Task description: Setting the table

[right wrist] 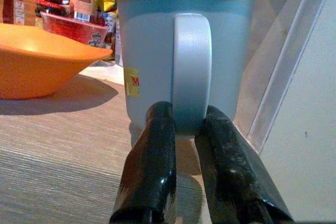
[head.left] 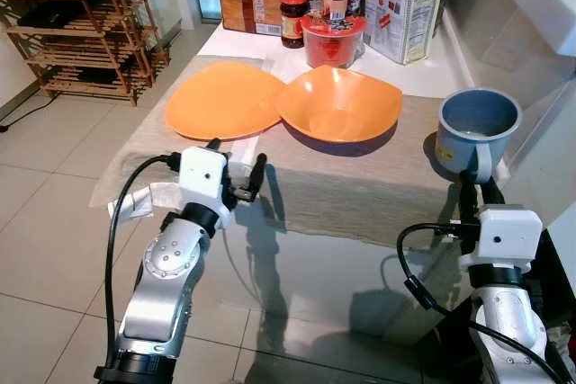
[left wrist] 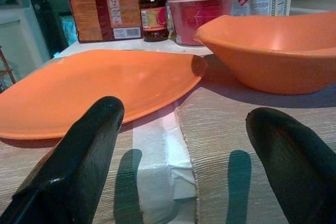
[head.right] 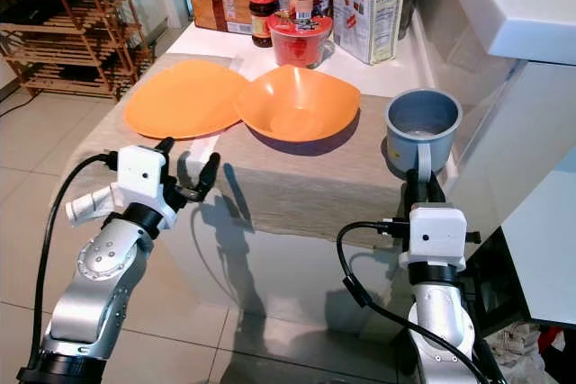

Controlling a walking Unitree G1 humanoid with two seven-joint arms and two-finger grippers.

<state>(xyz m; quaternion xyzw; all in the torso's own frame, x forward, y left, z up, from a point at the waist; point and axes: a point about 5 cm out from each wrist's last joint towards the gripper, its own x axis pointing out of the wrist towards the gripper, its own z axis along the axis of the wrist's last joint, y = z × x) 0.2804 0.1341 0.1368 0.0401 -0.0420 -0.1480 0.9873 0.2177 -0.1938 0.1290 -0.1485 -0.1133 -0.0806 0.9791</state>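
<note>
Right wrist view: right claw (right wrist: 181,129) clamped on the handle of the grey mug (right wrist: 173,51), standing at the desk's right edge. Lift straight, keep it level. Left claw (head.left: 236,166) fingers apart before one orange plate (head.left: 225,99). Count: one plate, one orange bowl (head.left: 340,103), one mug.

- Open placemat (head.left: 360,191) ahead of orange plate (head.left: 223,99) and orange bowl (head.left: 339,103), touching side by side.
- Crowded behind: red tub (head.left: 332,40), jar (head.left: 293,19), carton (head.left: 402,8).
- Wall (head.left: 513,33) hard beside grey mug (head.left: 476,128).
</note>
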